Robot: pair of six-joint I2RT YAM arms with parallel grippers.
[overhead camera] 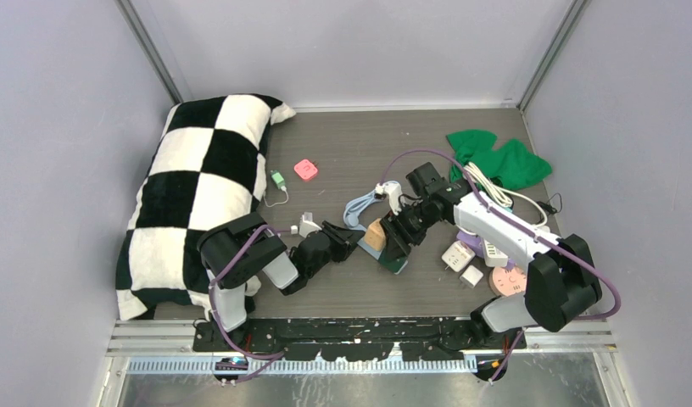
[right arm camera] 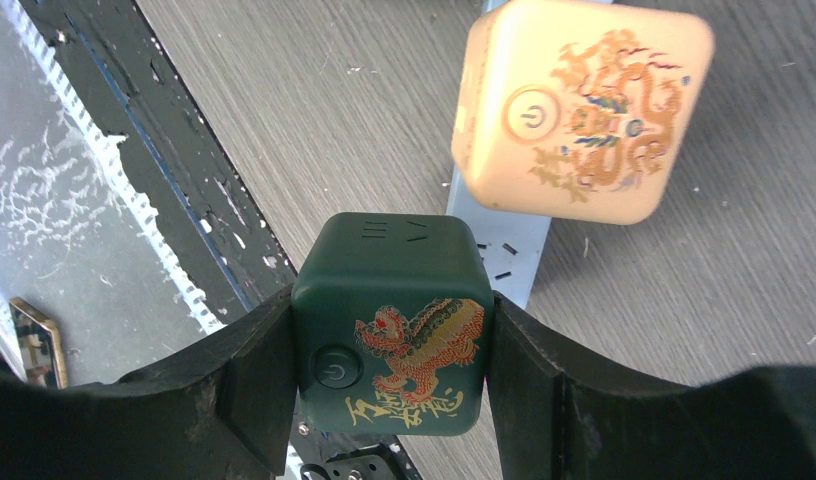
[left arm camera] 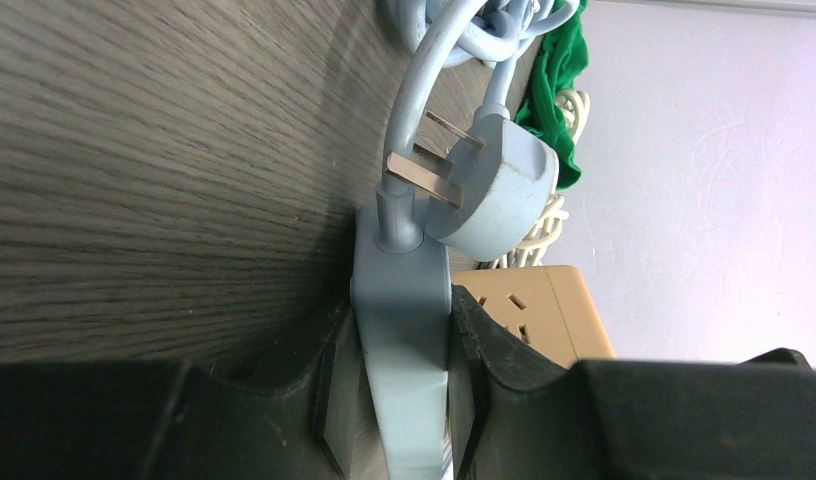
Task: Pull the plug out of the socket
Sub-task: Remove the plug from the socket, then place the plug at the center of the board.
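Observation:
My left gripper is shut on the end of a light blue power strip, at the end where its cable leaves. The strip's own blue round plug hangs free just ahead, with bare prongs. My right gripper is shut on a dark green cube socket with a lion print and a power button. Behind the cube shows the blue strip, with its slots in view. The green cube's pins are out of the strip.
A tan cube socket stands just beyond the green cube, on the blue strip. White adapters and a pink round strip lie at the right. A green cloth, a checkered pillow and a small pink item are farther off.

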